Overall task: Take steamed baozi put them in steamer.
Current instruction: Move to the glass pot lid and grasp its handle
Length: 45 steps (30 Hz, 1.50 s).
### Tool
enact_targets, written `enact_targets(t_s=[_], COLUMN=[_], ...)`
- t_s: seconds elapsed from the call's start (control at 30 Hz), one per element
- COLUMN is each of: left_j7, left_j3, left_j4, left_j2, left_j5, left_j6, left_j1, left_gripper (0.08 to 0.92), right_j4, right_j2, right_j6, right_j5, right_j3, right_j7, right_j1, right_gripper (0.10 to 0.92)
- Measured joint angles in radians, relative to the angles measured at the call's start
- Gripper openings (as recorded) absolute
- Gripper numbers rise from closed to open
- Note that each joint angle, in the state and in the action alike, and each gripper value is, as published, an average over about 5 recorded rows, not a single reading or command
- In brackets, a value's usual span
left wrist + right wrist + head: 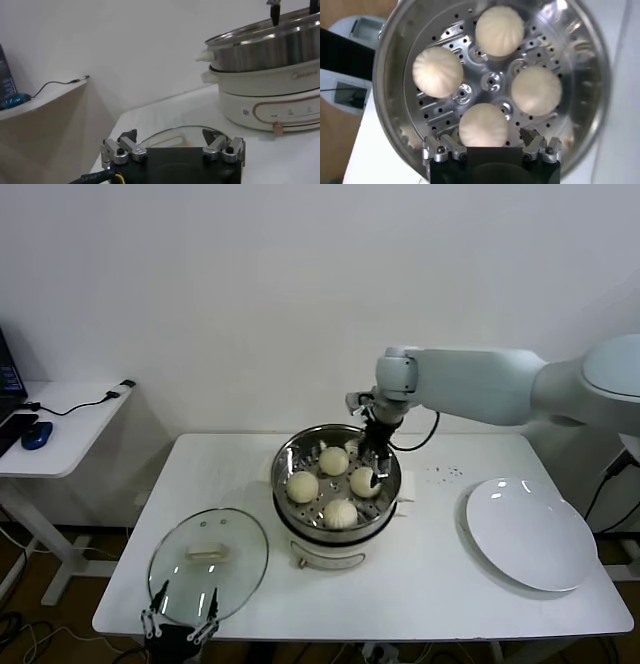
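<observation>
Four cream-white baozi lie in the steel steamer basket (pixel 290 452): one at the back (pixel 333 460), one on the left (pixel 302 486), one at the front (pixel 340 512), one on the right (pixel 365 481). My right gripper (pixel 373 456) hangs inside the basket just over the right-hand bun. In the right wrist view the gripper (pixel 487 137) is open, its fingers standing either side of the nearest baozi (pixel 483 122) with gaps; that bun rests on the perforated bottom (pixel 492 81). My left gripper (pixel 180 622) is open and empty at the table's front left edge.
A round glass lid (pixel 208 559) with a white handle lies front left, just beyond the left gripper (pixel 169 137). A bare white plate (pixel 530 532) lies on the right. The cream pot body (pixel 265 95) carries the basket. A side table (pixel 60 409) stands at the left.
</observation>
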Motion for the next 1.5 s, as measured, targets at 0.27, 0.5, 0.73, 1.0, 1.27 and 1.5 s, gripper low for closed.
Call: enact_targets(t_s=[0.27,0.5,0.73,1.0,1.27,1.5], left_j7=[-0.004,-0.005,-0.008,-0.017,-0.023,-0.039], left_j3=[-0.013,-0.017,-0.023,-0.037,-0.056,-0.094], left_j4=[-0.006,-0.021,-0.041,-0.067,-0.102,-0.116], left_j2=[0.0,-0.004,-0.013,-0.018,-0.018,-0.012], left_j5=[-0.01,-0.011,-0.006,0.012,0.076,0.28], left_j6=[0.0,0.002,0.0,-0.001,-0.003,-0.009], left_j1=[0.008,0.006,0.003,0.01,0.025,0.007], left_gripper=[0.823,0.823,0.823,0.823,0.823,0.823], right_j4=[0.036,0.126,0.226,0.331,0.429,0.493], right_j2=[-0.122,-0.293,-0.463,-0.575,-0.572,-0.491], right_j6=[0.096,0.199,0.283,0.329,0.332,0.327], right_j5=[0.023,0.06,0.079,0.049,-0.038,-0.117], right_j3=[0.088,0.206,0.437,0.863,1.343,1.706], right_j7=[0.04,0.206,0.435,0.639,0.758,0.803], right_j1=[0.017,-0.046,-0.25,-0.643,-1.112,-1.477], right_gripper=[0.823,0.823,0.823,0.823,0.823,0.823])
